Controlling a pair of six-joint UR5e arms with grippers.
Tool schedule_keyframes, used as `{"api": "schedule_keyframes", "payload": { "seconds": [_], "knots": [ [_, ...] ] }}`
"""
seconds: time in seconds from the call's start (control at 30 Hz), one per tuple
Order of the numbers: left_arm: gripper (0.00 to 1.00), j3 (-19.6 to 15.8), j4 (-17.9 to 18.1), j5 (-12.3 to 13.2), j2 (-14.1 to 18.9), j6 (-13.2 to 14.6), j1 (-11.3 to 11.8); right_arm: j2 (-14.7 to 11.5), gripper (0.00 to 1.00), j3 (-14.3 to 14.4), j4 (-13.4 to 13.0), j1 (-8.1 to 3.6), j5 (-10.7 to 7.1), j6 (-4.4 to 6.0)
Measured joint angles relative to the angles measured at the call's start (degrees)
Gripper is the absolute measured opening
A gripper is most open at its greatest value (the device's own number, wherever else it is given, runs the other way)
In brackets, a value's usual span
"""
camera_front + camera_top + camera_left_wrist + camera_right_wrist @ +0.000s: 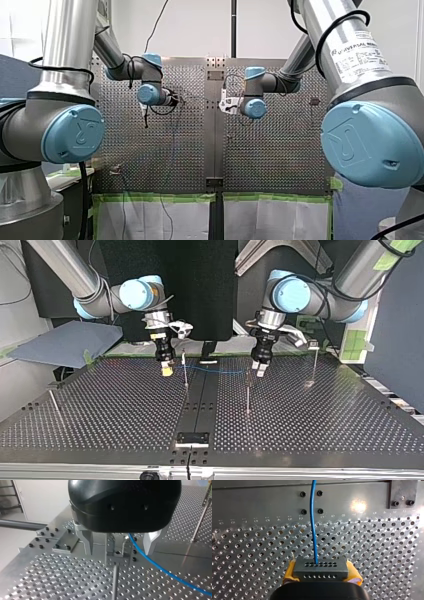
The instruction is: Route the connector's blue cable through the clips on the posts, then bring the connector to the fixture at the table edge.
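Note:
My right gripper (321, 578) is shut on the grey connector (320, 569), yellow pads at both its sides. The blue cable (313, 525) leaves the connector and runs straight ahead over the plate. In the top view this gripper (166, 371) hangs at the left, and the cable (215, 371) stretches past one thin post (185, 371) to a second post (247, 390). My left gripper (259, 369) hovers over that second post. Its metal fingers (86, 542) stand open around the clip (118, 552) on the post top, and the cable (155, 565) passes close beside the clip.
Two more posts stand at the top view's right (313, 365) and far left (55, 405). A dark fixture (192, 438) sits at the near table edge. A metal bracket (63, 545) is bolted beside my left gripper. Green tape (160, 198) lines the front view's near table edge.

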Motion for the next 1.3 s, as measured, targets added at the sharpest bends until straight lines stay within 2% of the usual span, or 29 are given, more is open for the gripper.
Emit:
{"api": "schedule_keyframes", "payload": {
  "seconds": [0.33,1.3],
  "knots": [
    [1.00,-1.06,1.62,0.10,1.36,-1.30,-0.31,0.00,0.00,-0.01,-0.05,0.06,0.01,-0.06],
    [1.00,-2.69,1.68,-0.27,1.37,-1.66,-0.73,0.00,0.00,-0.01,0.44,0.15,0.00,-0.02]
  ]
}}
